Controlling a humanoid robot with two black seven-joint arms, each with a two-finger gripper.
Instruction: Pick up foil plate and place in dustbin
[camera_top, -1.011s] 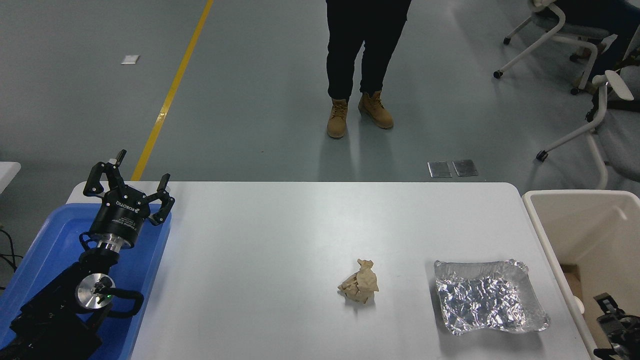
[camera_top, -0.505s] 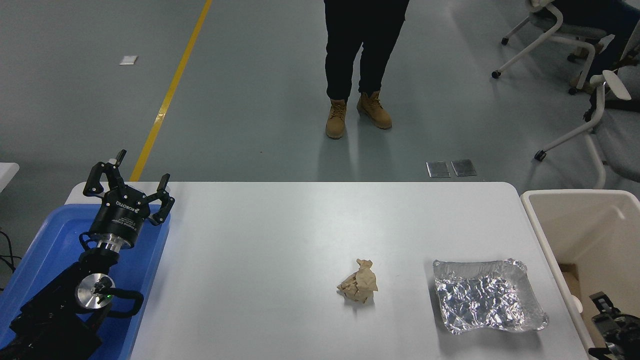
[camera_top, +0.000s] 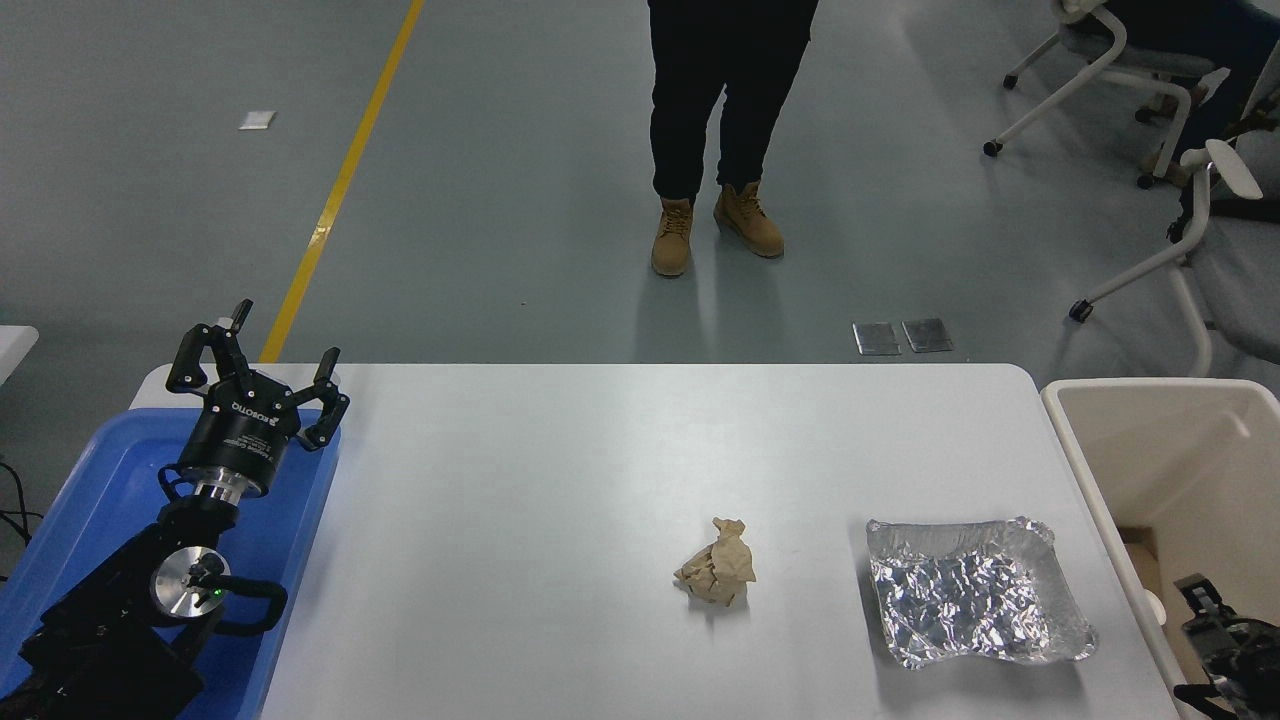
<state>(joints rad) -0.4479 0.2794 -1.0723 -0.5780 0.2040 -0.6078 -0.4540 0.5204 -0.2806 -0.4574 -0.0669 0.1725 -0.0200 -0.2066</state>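
Lettering: white "ROBOTIQ" on the body of the left black gripper (camera_top: 262, 375), read upside down.
Left gripper: fingers spread, grasping nothing, parked over the shallow blue plastic tray (camera_top: 80, 500).
Right black gripper (camera_top: 1225, 640): only partly in view at the lower right corner, about as high as half a second ago; grip cannot be told.
Crinkled silver foil plate (camera_top: 975, 605): on the white table (camera_top: 600, 460), just left of the right gripper, unmoved.
Cream plastic dustbin (camera_top: 1165, 450): around the right gripper.
Crumpled tan paper wad (camera_top: 718, 575): left of the plate.

Black left arm (camera_top: 150, 590), silver wrist ring, white lettering, linked black fingers (camera_top: 325, 395)
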